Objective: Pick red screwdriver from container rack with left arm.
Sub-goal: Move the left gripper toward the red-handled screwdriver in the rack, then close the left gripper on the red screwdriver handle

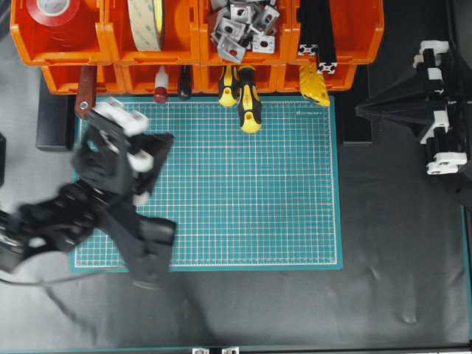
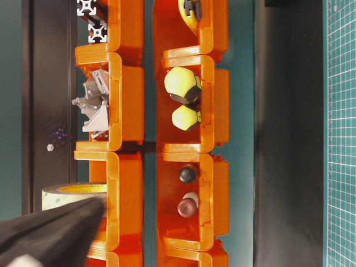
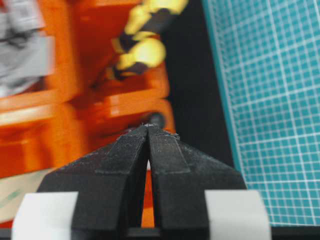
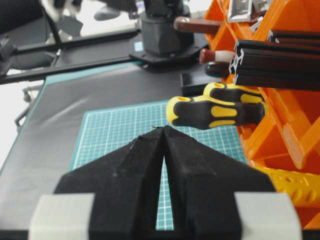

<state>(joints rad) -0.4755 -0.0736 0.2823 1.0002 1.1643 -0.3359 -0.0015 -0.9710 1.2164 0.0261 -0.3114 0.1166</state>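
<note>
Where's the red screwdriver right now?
Overhead view: red screwdriver sits in the rack's lower tier, left of centre, beside a black handle.

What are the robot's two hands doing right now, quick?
Left hand: closed, holding nothing.
Right hand: closed, holding nothing.

Left arm [image 1: 110,199] motion-blurred in overhead view; its base end cut off by left edge. Container rack [image 1: 195,44] cropped by top edge overhead; red screwdriver [image 1: 160,86] shows butt end only, shaft hidden inside the bin. Left wrist view: rack and yellow-and-black screwdrivers [image 3: 137,47] smeared
</note>
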